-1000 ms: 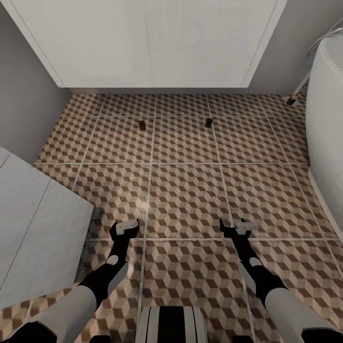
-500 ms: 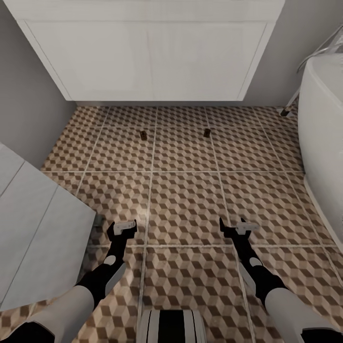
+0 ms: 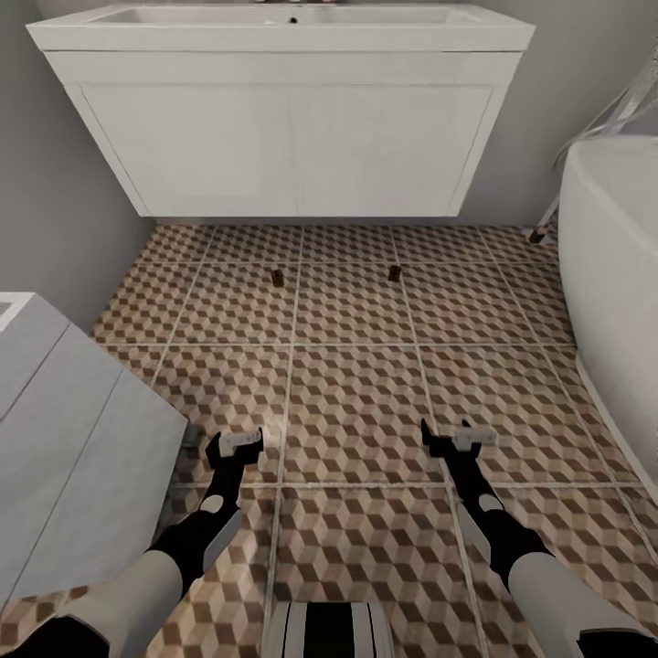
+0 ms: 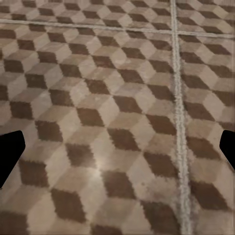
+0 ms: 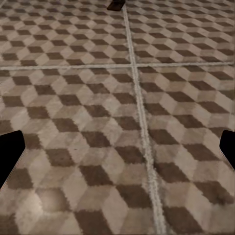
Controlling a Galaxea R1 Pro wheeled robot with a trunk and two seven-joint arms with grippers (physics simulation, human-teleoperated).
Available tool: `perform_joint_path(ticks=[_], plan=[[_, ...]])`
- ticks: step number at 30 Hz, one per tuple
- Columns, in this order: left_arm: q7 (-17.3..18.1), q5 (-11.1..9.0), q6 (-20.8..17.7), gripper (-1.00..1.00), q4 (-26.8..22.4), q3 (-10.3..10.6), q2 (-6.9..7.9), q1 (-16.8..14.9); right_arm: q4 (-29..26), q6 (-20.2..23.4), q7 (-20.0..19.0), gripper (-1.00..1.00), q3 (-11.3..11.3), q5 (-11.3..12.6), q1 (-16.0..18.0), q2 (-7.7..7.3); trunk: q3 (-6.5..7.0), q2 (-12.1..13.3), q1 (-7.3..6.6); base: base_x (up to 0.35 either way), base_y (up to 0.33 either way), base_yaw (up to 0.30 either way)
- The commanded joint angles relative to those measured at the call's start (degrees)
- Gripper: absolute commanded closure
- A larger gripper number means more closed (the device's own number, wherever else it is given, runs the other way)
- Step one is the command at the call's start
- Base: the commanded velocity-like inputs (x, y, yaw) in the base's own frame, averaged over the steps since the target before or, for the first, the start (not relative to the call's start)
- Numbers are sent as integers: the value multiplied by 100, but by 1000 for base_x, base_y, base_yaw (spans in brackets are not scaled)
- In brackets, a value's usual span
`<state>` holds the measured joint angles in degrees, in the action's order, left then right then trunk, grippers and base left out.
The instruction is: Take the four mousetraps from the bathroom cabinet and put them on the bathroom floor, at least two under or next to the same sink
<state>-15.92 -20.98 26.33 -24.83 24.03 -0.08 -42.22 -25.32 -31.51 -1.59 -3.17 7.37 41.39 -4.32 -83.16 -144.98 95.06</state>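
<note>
Where cube-patterned tiles (image 3: 356, 402) spread, brown mousetraps (image 3: 277, 278).

Counts on the tiled bathroom floor

Two small brown wooden mousetraps (image 3: 277, 278) (image 3: 395, 272) lie on the cube-patterned brown, beige and white tiled floor (image 3: 356, 402) (one of them also shows in the right wrist view (image 5: 115, 5)); one white rectangular wall-hung sink block (image 3: 283, 110); one white oval bathtub (image 3: 610, 274); two black robot grippers (image 3: 234, 443) (image 3: 454, 437).
</note>
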Motion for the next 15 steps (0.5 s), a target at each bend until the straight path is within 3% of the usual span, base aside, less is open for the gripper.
perform_joint_path(ticks=[1,9,11,15], plan=[[-46,-28,22,-100,31,48,1,-5,8,-20,-17,-100,-31,61,3,-6,20,0,-3,0,0,0],[-48,-41,26,-100,416,20,7,-5,384,-11,-17,-100,-34,62,2,-7,197,11,-24,0,0,0],[-45,-61,38,-100,861,15,21,-5,736,-25,-17,-100,-34,56,1,-7,241,14,-29,0,0,0],[-44,-69,47,-100,1122,14,22,-5,934,-29,-17,-100,-34,60,-4,-7,330,19,-39,0,0,0]])
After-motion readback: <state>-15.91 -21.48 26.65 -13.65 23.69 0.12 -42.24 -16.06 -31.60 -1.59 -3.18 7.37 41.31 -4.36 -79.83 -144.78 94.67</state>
